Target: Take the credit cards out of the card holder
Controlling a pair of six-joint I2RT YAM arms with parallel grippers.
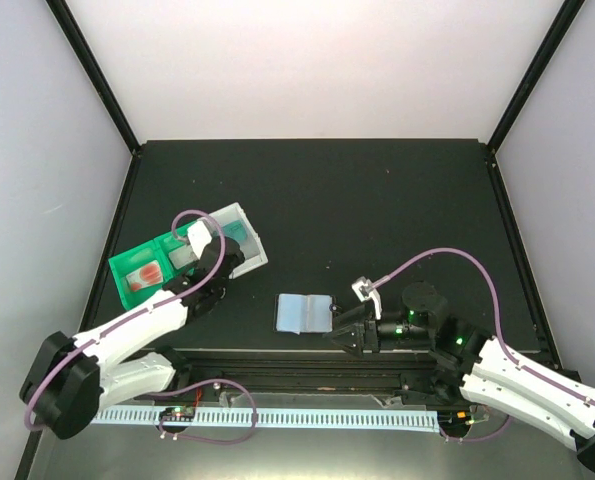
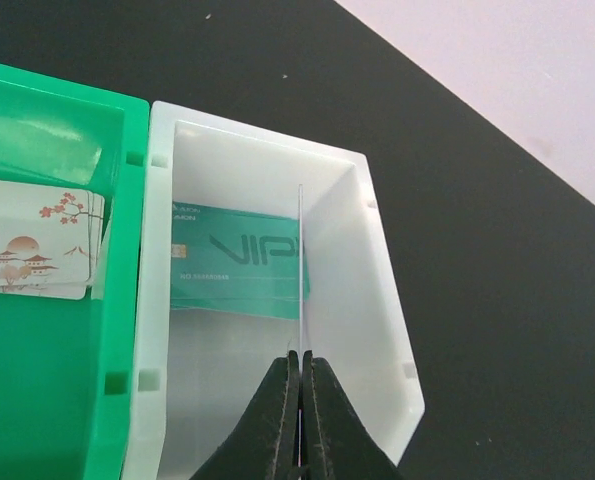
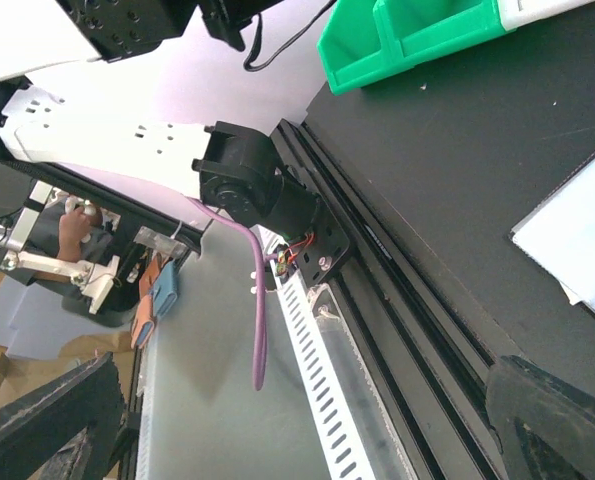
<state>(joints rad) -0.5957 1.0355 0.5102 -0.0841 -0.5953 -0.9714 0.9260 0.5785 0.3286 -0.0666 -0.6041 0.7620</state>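
My left gripper (image 2: 301, 358) is shut on a thin card (image 2: 302, 260) seen edge-on, held upright over the white bin (image 2: 382, 300). A teal credit card (image 2: 239, 262) lies flat in that bin. A whitish card with reddish print (image 2: 35, 250) rests in the green tray (image 2: 47, 400). The pale-blue card holder (image 1: 305, 312) lies open and flat on the black table, its corner showing in the right wrist view (image 3: 577, 250). My right gripper (image 1: 339, 338) is open just right of the holder, nothing between its fingers (image 3: 47, 420).
The green tray (image 1: 137, 275) and white bin (image 1: 245, 240) sit side by side at the left of the table. A black rail (image 1: 307, 365) and a white slotted strip (image 1: 277, 417) run along the near edge. A purple cable (image 3: 260, 310) hangs by the left arm's base.
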